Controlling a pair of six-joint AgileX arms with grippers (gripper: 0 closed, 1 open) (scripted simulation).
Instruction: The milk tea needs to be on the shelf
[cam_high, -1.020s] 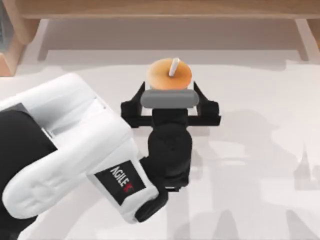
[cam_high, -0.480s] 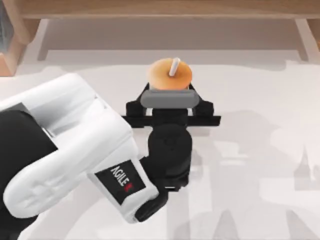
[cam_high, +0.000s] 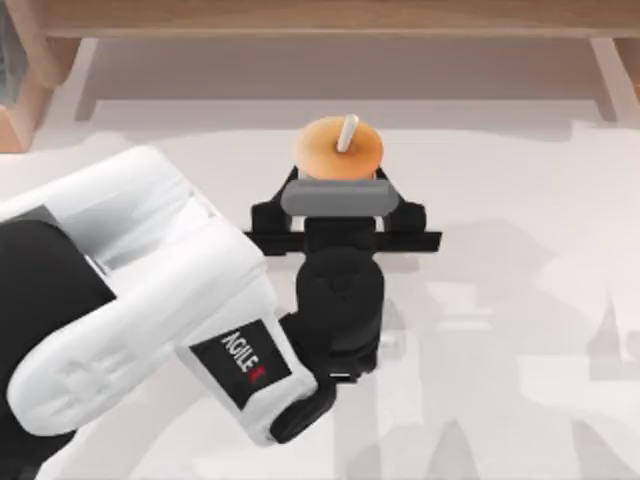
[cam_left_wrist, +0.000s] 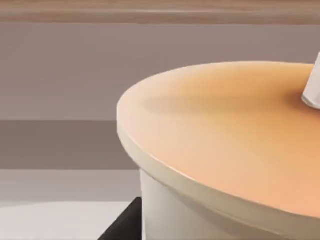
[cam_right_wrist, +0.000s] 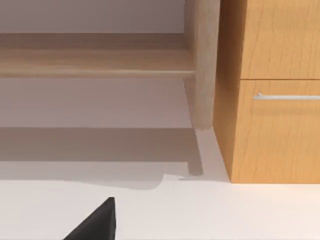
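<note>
Left gripper (cam_high: 338, 178) clamped on milk tea (cam_high: 338, 150), short of shelf (cam_high: 330, 18).

Largest first: shelf spanning the far edge of the white table (cam_high: 520, 330), well beyond the gripper, long board level, side support (cam_right_wrist: 201, 65) standing on the tabletop beside an orange-brown drawer cabinet (cam_right_wrist: 272, 90) with a metal handle (cam_right_wrist: 287, 96). Left arm (cam_high: 140, 300) reaching in from the near left, black fingers closed against both sides of the cup just under the orange lid (cam_left_wrist: 225, 130). Cup upright, directly ahead of the wrist, apart from the shelf. White straw (cam_high: 348, 132) rising through the lid, tilted slightly. Right gripper: dark fingertip (cam_right_wrist: 95, 222) visible in the right wrist view; open or closed, cannot tell.
</note>
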